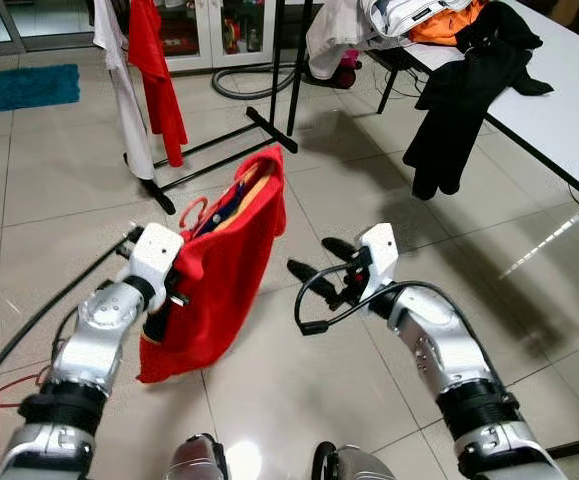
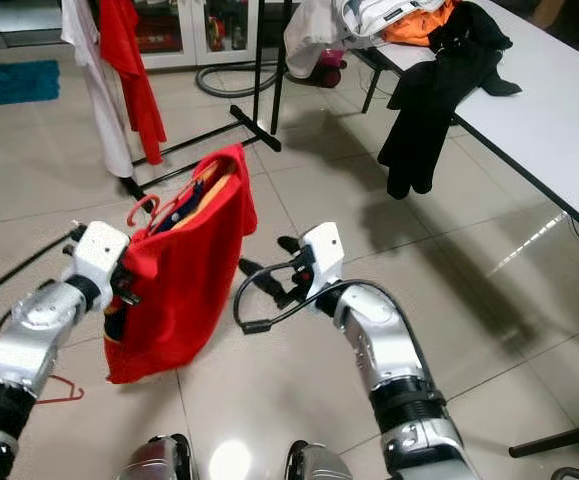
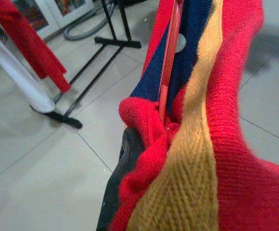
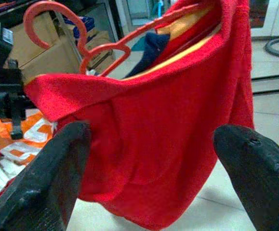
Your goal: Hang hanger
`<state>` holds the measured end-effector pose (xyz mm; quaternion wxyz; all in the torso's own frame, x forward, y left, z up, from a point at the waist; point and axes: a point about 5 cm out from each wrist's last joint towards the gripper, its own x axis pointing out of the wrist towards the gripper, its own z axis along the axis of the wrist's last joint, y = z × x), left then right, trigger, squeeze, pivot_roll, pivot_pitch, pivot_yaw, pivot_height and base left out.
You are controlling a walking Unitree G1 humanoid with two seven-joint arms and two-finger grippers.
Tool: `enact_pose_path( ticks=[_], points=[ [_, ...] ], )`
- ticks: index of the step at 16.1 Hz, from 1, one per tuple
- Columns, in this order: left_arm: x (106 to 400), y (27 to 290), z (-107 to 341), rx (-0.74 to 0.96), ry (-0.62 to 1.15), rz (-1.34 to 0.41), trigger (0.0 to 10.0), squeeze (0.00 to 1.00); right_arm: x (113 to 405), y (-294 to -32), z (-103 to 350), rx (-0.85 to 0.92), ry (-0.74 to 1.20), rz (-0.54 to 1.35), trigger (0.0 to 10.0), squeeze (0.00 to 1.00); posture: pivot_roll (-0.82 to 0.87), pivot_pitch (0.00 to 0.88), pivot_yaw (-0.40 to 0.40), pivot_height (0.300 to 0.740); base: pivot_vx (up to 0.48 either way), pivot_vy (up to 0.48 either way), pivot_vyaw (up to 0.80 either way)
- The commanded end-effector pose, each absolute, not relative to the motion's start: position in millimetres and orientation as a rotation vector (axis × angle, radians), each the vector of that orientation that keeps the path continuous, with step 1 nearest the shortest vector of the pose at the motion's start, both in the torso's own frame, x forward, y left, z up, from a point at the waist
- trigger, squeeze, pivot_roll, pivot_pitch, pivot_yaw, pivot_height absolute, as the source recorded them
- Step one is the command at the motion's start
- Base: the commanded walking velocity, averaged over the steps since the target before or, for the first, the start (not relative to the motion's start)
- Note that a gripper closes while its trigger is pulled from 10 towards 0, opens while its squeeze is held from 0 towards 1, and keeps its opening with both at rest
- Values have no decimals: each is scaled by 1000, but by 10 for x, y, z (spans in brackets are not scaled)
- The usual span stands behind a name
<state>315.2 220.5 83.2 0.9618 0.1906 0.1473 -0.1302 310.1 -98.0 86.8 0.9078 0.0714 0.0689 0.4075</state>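
the left gripper [image 1: 169,290], clamped on the red hanger [image 4: 76,36] with its red garment [image 1: 219,280], must next carry it to the clothes rack [image 1: 269,120] beyond, while the right gripper [image 1: 321,257] stands apart beside the garment.

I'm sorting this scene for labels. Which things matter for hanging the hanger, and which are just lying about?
Job: red sweater on red hanger, held by left gripper; open right gripper; clothes rack.

Lying about: black garment on table, blue mat, hose, spare hanger.
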Motion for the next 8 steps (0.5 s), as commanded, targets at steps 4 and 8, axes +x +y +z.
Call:
enact_pose_path(
  ticks=[4,8],
  points=[
    [3184,2119,915,296,223,-155,10000,0,3061,-963,728,114,199,807,10000,125,20,146,-90,740,199,0,0],
    [3177,2028,885,261,230,-149,10000,0,3054,-974,715,146,194,796,10000,129,22,151,-87,740,480,0,119]
  ],
)
